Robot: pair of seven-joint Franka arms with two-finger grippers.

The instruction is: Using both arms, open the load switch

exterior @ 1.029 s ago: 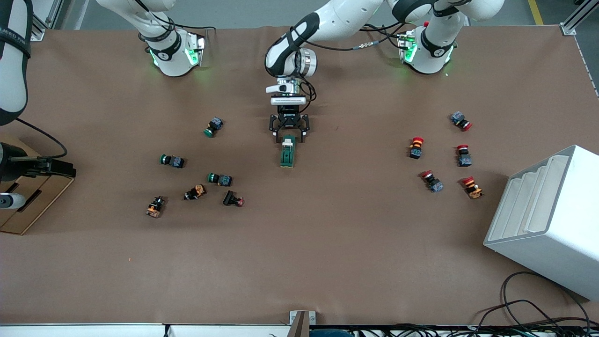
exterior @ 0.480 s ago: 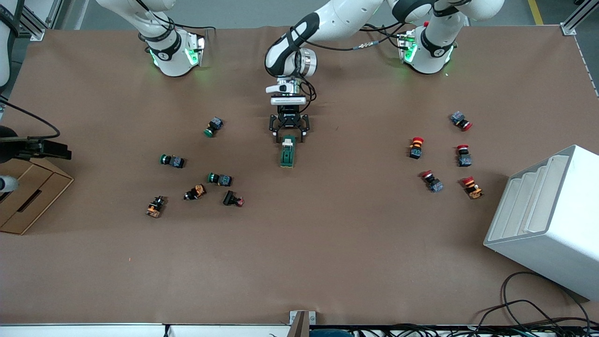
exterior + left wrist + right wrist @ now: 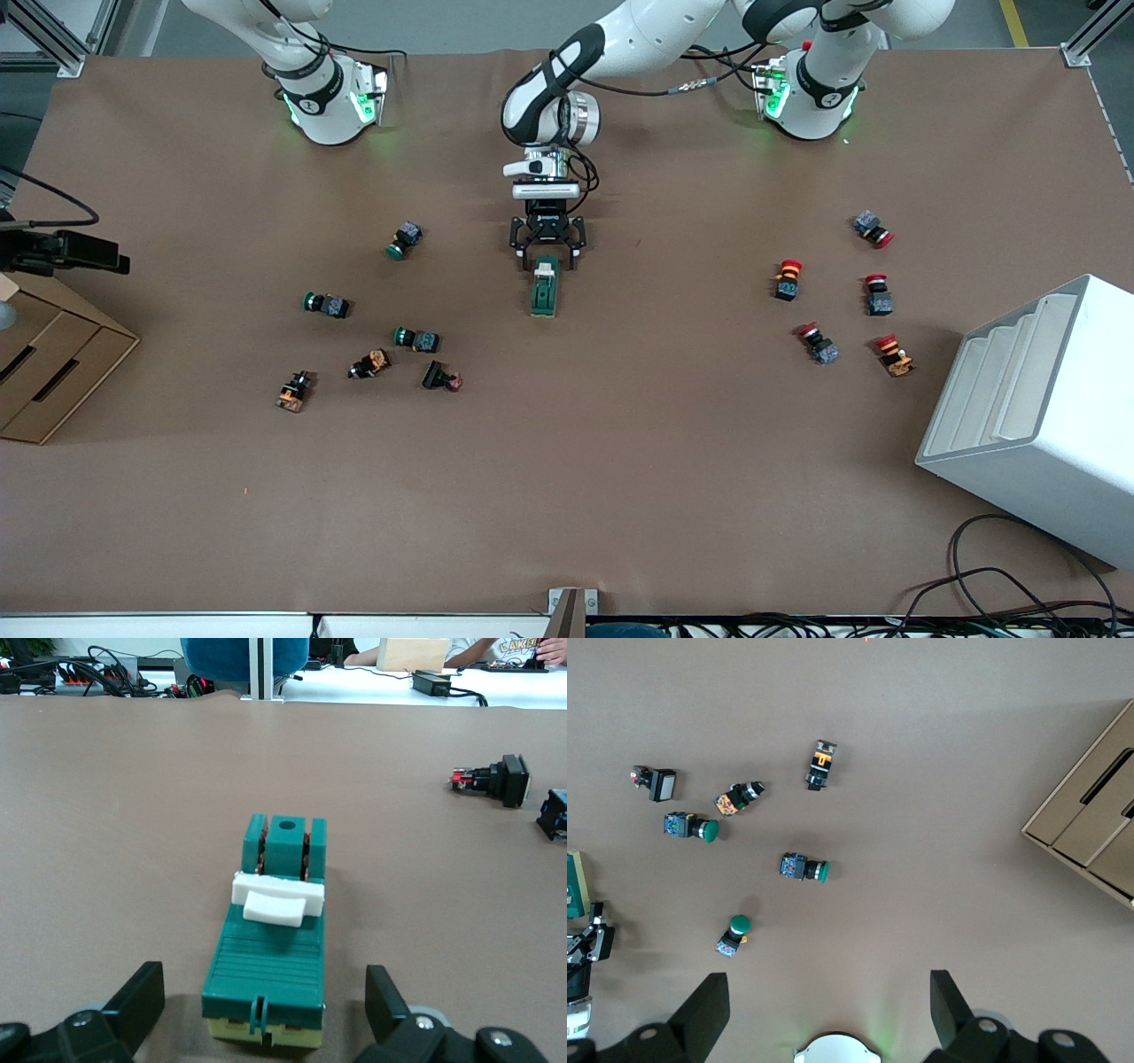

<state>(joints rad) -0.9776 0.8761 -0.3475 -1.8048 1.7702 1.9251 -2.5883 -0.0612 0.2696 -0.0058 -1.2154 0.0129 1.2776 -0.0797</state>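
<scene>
The load switch (image 3: 543, 292) lies flat mid-table, a dark green block with a white tab (image 3: 275, 902) across its top. My left gripper (image 3: 547, 260) is down at the switch's end nearest the arms' bases. It is open. In the left wrist view (image 3: 263, 983) its fingers (image 3: 137, 997) flank that end with a gap on each side. My right gripper (image 3: 824, 1014) hangs high over the table near its own base, open and empty. The right arm's hand (image 3: 66, 252) shows dark at the table's edge.
Green, orange and black push buttons (image 3: 416, 338) lie scattered toward the right arm's end. Several red-capped buttons (image 3: 818, 343) lie toward the left arm's end, next to a white slotted rack (image 3: 1036, 416). A cardboard box (image 3: 44, 372) sits at the right arm's end.
The right arm's hand has drifted toward the bases' side of the table, uncovering more of the cardboard box. The left gripper and the load switch have not moved.
</scene>
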